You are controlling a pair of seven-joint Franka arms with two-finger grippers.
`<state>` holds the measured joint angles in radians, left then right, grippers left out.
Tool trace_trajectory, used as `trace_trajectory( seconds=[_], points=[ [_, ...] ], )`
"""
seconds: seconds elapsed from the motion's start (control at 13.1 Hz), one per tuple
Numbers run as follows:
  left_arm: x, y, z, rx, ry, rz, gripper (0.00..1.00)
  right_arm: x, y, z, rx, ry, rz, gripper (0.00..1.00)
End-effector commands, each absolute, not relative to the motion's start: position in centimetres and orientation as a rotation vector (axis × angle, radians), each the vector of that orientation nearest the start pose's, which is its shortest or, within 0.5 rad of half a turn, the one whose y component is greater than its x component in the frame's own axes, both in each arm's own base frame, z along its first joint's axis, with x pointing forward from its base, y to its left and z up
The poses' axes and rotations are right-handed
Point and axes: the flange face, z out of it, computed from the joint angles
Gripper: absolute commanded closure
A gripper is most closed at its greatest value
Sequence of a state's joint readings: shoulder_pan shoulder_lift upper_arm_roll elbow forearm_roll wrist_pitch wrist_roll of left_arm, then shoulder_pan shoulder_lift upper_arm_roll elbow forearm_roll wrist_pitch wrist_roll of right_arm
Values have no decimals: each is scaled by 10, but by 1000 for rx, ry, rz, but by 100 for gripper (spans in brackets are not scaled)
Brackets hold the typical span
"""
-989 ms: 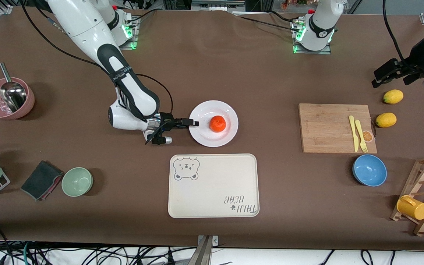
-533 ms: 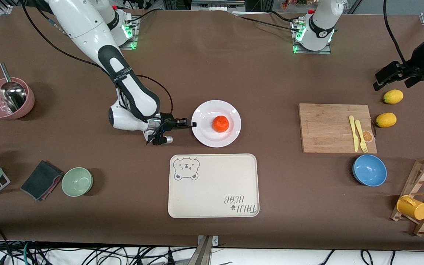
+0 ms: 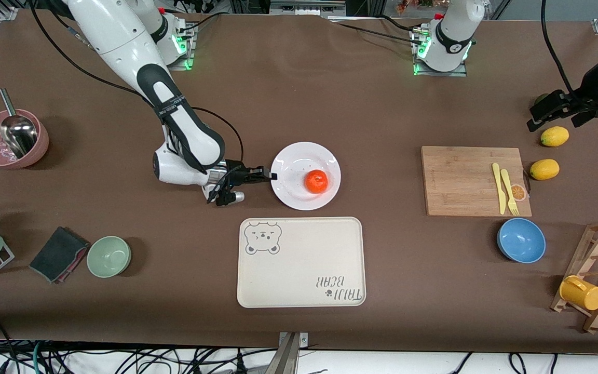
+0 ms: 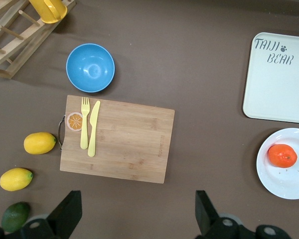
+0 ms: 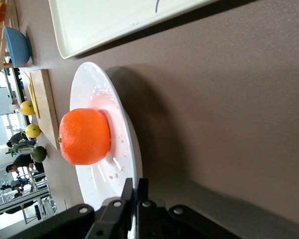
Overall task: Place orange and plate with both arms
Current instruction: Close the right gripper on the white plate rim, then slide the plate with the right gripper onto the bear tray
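Two arms: right gripper (image 3: 273, 176) reaches low and pinches the plate (image 3: 294, 195) rim; left gripper (image 3: 553, 110) hovers spread. One orange (image 3: 316, 181).

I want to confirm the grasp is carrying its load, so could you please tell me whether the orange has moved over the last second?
Yes. The orange has shifted toward the left arm's end of the table and nearer the bear-print tray, riding on the plate.
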<state>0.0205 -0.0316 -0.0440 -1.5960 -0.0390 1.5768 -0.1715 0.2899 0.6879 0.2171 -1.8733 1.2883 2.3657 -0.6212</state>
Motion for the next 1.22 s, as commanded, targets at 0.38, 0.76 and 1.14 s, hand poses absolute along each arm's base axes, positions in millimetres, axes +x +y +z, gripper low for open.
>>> trace_trajectory(
  seconds=[0.38,0.76,1.14],
  points=[
    [549,-16,637,-3174,-248,-25,0,561,304,159,-2049,76,46,100],
    [548,-16,636,-3174,-250,-20,0,609,304,190,-1979,171,-4,100],
    [548,-16,636,-3174,-250,-20,0,673,300,165,-1961,327,-78,100]
  ],
)
